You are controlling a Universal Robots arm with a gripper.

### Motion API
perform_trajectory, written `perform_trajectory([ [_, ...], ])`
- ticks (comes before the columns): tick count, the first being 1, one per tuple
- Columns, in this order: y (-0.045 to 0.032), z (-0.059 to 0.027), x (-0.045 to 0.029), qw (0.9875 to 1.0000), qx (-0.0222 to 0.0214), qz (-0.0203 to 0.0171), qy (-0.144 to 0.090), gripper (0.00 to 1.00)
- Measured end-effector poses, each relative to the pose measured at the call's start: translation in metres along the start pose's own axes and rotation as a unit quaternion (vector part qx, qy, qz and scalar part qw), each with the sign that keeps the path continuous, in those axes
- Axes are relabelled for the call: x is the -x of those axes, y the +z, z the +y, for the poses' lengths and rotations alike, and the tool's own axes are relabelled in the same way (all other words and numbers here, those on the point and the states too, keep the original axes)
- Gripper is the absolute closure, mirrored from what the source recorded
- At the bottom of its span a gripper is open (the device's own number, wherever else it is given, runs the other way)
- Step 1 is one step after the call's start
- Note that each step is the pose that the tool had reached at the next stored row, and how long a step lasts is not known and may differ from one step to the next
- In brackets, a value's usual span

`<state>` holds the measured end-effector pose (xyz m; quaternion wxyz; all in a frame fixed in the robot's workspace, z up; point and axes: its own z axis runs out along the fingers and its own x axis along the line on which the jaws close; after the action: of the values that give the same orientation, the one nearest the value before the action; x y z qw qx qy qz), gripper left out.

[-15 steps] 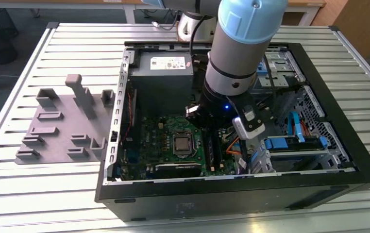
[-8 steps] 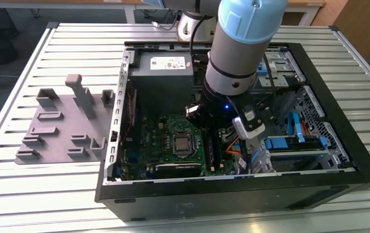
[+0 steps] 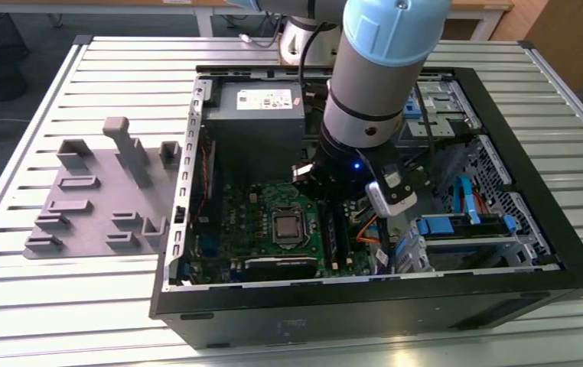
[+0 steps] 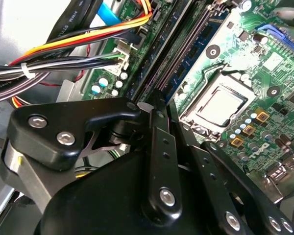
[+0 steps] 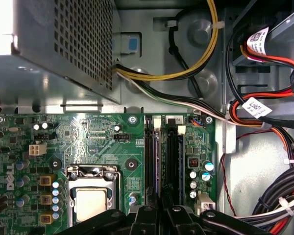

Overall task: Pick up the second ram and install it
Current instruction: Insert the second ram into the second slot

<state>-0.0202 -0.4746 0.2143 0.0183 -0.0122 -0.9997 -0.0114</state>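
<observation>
I am hovering my gripper [image 4: 159, 105], fingers drawn together, over the second ram [image 5: 172, 164] at twelve o'clock, judging it light, stiff, fragile, best held by its edges.

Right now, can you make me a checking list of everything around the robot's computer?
Surface: slatted metal table, carrying an open computer case.
Job's things: a blue-green memory stick stands on edge in a long slot of the motherboard; I cannot tell if it is the second ram.
Clutter: grey fixture with upright posts, beside the case on the exterior view's left.
Gripper: the gripper is down inside the case, right over the long black slots; whether it holds anything is hidden.
Cables: a bundle of coloured wires runs beside the slots, close to the gripper.
Surroundings: wooden furniture behind the table.
</observation>
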Motion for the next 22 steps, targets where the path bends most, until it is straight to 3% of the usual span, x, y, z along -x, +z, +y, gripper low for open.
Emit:
perform_trajectory([
  [22, 0.0022, 0.0002, -0.0003, 1.0, -0.0033, -0.0001, 0.002, 0.86],
])
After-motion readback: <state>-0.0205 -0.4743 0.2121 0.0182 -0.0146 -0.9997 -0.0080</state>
